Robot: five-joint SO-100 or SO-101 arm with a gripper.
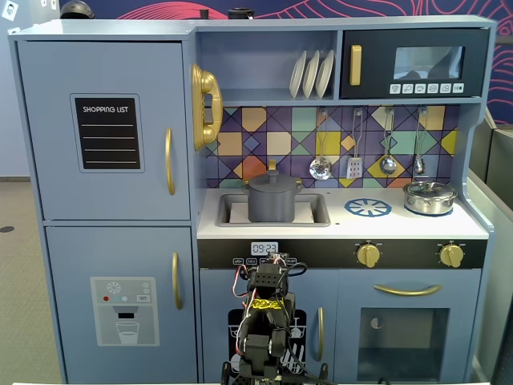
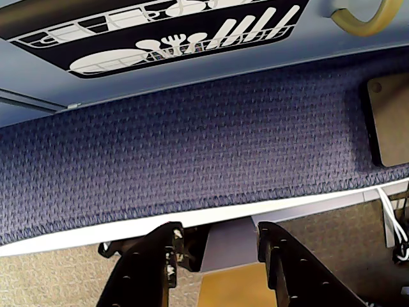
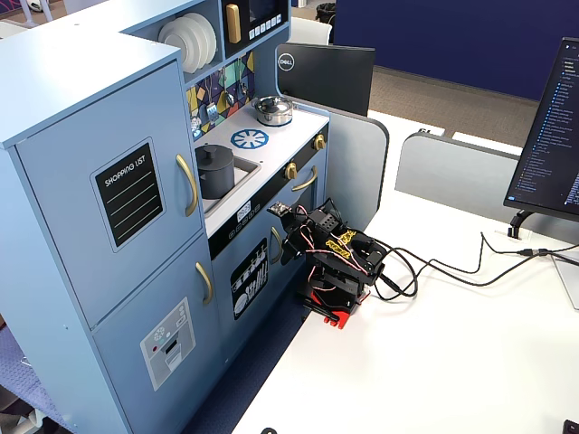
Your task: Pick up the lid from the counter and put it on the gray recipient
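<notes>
The dark gray lid (image 1: 272,179) with its small knob sits on top of the gray pot (image 1: 272,205), which stands in the recessed sink of the white counter (image 1: 385,226). Both also show in the other fixed view, lid (image 3: 215,152) on pot (image 3: 215,177). My arm (image 1: 268,313) is folded low in front of the kitchen, well below the counter. My gripper (image 2: 218,235) is open and empty, pointing down at the white table edge and blue carpet. Nothing lies between its fingers (image 2: 163,256).
A shiny silver pot with lid (image 1: 430,196) stands at the counter's right, beside the blue burner ring (image 1: 368,208). Utensils hang on the back wall above. Cables (image 3: 434,267) trail from the arm across the white desk; a monitor (image 3: 552,136) stands at the right.
</notes>
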